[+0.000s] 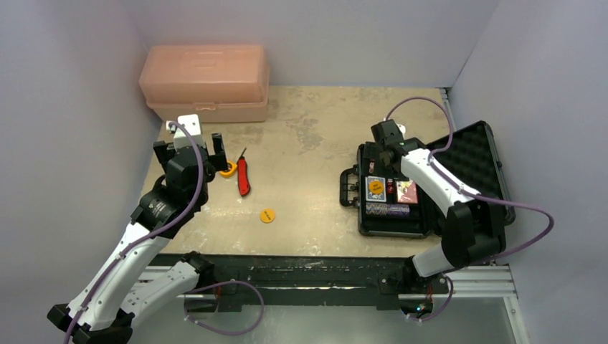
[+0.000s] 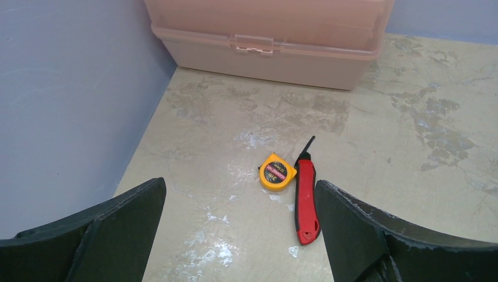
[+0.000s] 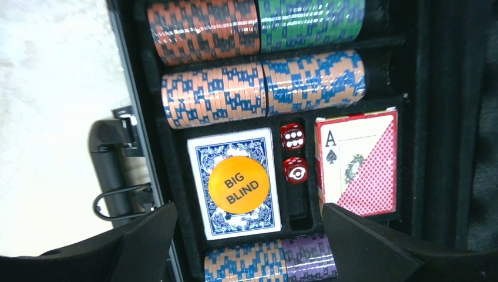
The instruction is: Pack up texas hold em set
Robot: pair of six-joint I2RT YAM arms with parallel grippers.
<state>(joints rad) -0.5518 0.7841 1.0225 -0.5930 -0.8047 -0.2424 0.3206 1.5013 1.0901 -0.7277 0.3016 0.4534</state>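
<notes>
Right gripper [image 3: 249, 247] spread wide, empty, hanging over the open black hard case [image 1: 394, 231] on the right side of the table [image 1: 308, 143]. Inside: rows of striped poker chips [image 3: 264, 88], orange round "BIG BLIND" disc [image 3: 238, 184] on a blue card deck [image 3: 202, 158], two red dice [image 3: 292, 136], red-backed deck [image 3: 370, 170]. Left gripper [image 2: 241, 235] is spread too.

— What sits in the far left corner?
— A peach plastic toolbox [image 1: 204, 82], lid down, its latch facing forward, well back on the table [image 1: 308, 136].
— Anything nearer than that?
— A yellow tape measure [image 2: 277, 172] lying flat, and a red utility knife [image 2: 306, 200] just beside it on its right. I can't tell whether they touch. The knife's thin black tip points toward the toolbox.
— And the tabletop itself?
— Beige and worn, with dark blotches and pale scuffs.
</notes>
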